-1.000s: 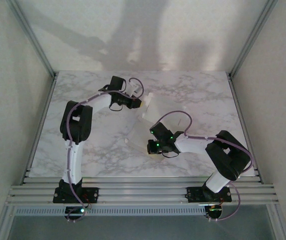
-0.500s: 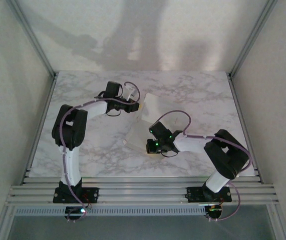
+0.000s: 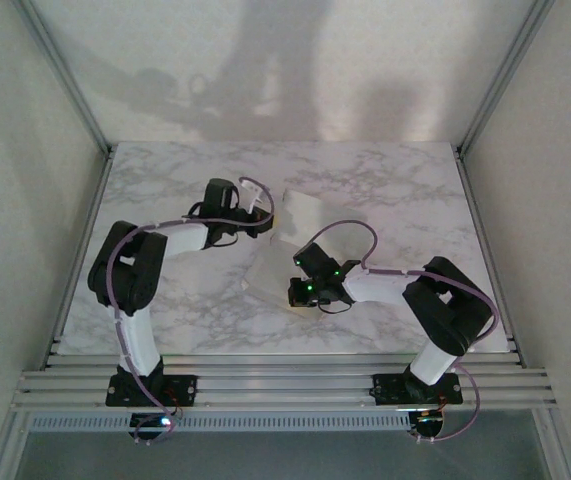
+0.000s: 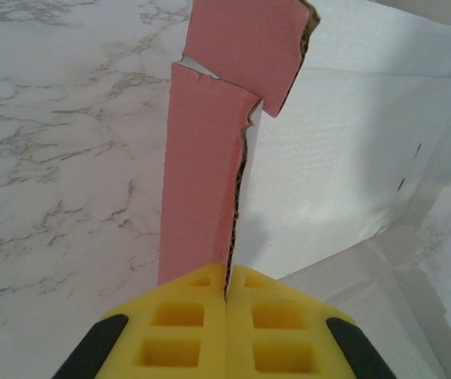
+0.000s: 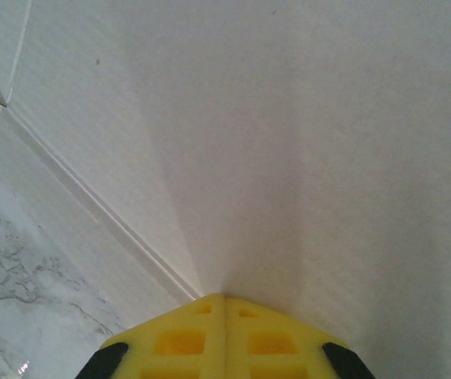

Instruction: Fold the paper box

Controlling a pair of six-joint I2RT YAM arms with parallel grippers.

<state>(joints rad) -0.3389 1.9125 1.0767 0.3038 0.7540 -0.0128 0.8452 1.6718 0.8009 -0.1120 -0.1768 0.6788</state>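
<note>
The paper box (image 3: 298,208) is an unfolded cardboard sheet at the middle of the marble table, partly lifted off it. In the left wrist view its pink face (image 4: 205,158) stands edge-on beside its white face (image 4: 336,174). My left gripper (image 4: 227,286) is shut on that upright edge, and from above it (image 3: 268,226) sits at the sheet's left side. My right gripper (image 5: 223,300) is shut, its tips set against a white panel (image 5: 288,118) next to a crease, with nothing seen between the fingers. From above it (image 3: 287,290) is at the sheet's near edge.
The marble table (image 3: 165,180) is bounded by aluminium rails at the sides and the front. Grey walls close in the left, right and back. Both arms reach in toward the middle, their elbows out to either side.
My left gripper has pulled the gripped flap toward the near side and slightly left, its arm folding lower. The right gripper has crept a little to the left on the sheet.
</note>
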